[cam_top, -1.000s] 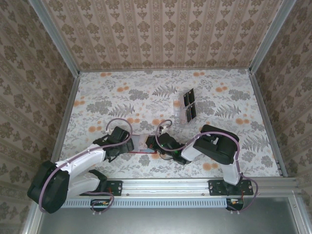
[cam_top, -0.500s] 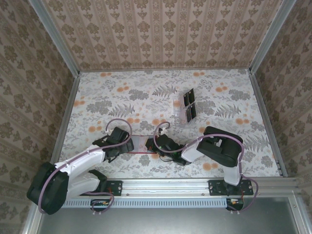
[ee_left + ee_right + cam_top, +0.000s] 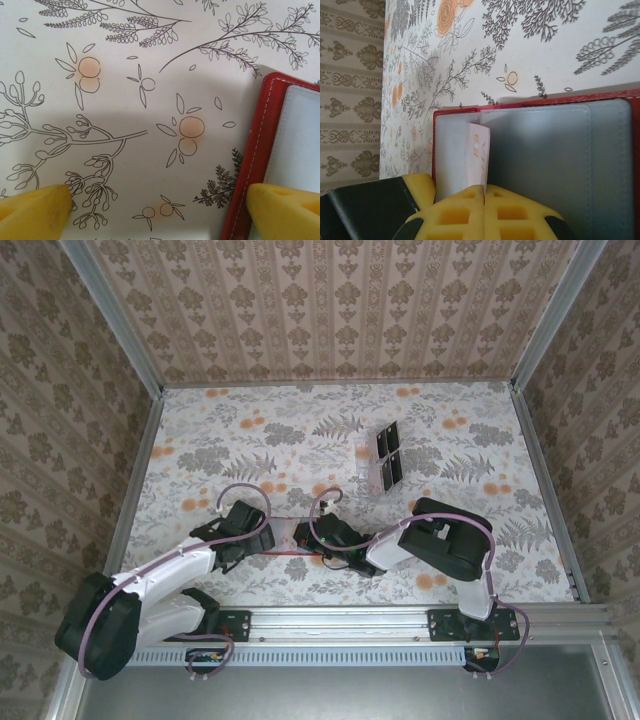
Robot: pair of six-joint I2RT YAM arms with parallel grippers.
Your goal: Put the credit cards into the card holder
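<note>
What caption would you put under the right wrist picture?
Right gripper, shut on a pale card, at the open red wallet.

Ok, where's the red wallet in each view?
Top external: wallet low centre on the table.
Left wrist: right edge, beside the left pincer's finger.
Right wrist: lower middle to right, lying open; the right pincer holds a pale card at its pocket edge.
Shared landmark: its red rim.
</note>
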